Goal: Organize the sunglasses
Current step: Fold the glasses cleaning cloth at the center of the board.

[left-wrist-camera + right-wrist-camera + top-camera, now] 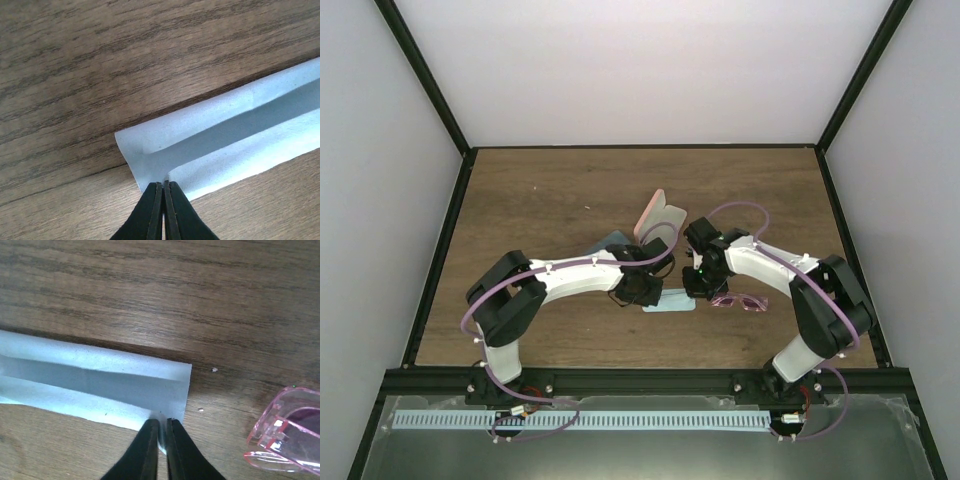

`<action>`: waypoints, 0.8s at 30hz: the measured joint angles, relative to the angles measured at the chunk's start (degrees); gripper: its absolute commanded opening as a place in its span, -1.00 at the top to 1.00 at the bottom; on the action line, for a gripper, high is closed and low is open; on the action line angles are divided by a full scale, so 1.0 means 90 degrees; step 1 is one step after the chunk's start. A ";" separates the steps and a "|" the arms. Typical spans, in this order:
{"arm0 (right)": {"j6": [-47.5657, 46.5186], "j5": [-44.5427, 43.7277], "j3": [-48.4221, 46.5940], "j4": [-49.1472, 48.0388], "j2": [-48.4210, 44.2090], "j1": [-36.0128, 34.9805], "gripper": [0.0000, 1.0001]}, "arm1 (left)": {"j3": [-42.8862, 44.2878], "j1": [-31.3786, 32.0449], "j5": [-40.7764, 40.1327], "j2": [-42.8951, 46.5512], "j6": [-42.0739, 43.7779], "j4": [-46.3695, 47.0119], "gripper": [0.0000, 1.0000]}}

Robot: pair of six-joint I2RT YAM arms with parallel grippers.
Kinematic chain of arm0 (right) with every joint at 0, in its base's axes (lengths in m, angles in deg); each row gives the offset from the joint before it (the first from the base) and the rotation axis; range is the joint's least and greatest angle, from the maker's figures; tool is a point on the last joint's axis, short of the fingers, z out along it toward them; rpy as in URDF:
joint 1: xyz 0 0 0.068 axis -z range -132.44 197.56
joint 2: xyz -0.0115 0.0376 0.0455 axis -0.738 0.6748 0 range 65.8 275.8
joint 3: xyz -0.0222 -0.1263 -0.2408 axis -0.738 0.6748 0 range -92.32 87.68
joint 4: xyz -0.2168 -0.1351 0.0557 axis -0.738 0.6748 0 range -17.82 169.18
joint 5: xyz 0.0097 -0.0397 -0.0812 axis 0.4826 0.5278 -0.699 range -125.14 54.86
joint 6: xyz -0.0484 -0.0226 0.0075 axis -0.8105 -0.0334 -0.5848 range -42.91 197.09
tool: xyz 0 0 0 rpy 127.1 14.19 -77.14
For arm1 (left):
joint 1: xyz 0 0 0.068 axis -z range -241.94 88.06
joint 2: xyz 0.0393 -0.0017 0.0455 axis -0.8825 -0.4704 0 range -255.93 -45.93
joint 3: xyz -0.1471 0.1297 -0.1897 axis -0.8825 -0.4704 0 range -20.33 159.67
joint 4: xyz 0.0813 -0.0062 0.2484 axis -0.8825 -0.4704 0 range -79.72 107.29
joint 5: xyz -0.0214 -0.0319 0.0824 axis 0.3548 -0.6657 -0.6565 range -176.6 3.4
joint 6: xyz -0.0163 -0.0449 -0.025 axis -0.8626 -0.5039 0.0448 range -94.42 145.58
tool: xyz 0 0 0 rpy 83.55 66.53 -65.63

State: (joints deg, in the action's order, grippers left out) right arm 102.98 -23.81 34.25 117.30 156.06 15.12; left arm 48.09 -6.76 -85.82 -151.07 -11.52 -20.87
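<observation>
At opposite ends of the folded pale blue cloth (225, 135), the left gripper (163, 184) and right gripper (160, 421) are opening, not yet clamped on it. Translucent pinkish-purple plastic sunglasses (290, 440) lie just right, toward the wooden worktop's (570, 190) near edge.

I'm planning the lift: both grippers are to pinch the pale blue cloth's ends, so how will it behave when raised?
The cloth is probably floppy: it lies in soft folds, so it should sag between the left gripper and right gripper. It looks thin, so likely light. Pinched only at its edge, it might slip free.
</observation>
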 measured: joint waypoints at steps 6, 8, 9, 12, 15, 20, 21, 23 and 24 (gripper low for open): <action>-0.0053 -0.0015 -0.0002 0.0005 0.0010 0.0000 0.48 | 0.0000 0.0000 0.0078 0.0000 0.0024 -0.0005 0.64; -0.0063 -0.0029 -0.0002 0.0005 0.0010 0.0000 0.48 | 0.0000 0.0000 0.0095 0.0000 0.0015 -0.0005 0.57; -0.0061 -0.0034 -0.0007 0.0007 0.0010 0.0000 0.48 | 0.0002 0.0000 0.0100 0.0000 0.0015 -0.0007 0.53; -0.0063 -0.0046 -0.0022 0.0024 0.0010 0.0000 0.47 | 0.0029 0.0000 0.0114 0.0000 0.0039 -0.0022 0.50; -0.0061 -0.0046 -0.0051 0.0027 0.0010 0.0000 0.43 | 0.0134 0.0000 0.0114 0.0000 0.0032 -0.0066 0.43; -0.0015 -0.0046 -0.0058 0.0024 0.0022 0.0000 0.40 | 0.0250 0.0000 0.0100 0.0017 0.0032 -0.0102 0.42; 0.0005 -0.0044 -0.0058 0.0022 0.0039 0.0000 0.40 | 0.0253 0.0000 0.0095 0.0017 0.0027 -0.0119 0.42; 0.0034 -0.0039 -0.0058 0.0019 0.0087 0.0000 0.40 | 0.0253 0.0000 0.0090 0.0017 0.0012 -0.0175 0.42; 0.0058 -0.0032 -0.0058 0.0010 0.0126 0.0000 0.40 | 0.0253 0.0000 0.0090 0.0017 -0.0005 -0.0194 0.42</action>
State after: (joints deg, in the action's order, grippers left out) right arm 103.50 -24.09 33.72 117.39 157.19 15.12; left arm 50.37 -6.76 -85.01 -150.92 -11.56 -22.61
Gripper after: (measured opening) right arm 0.300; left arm 0.291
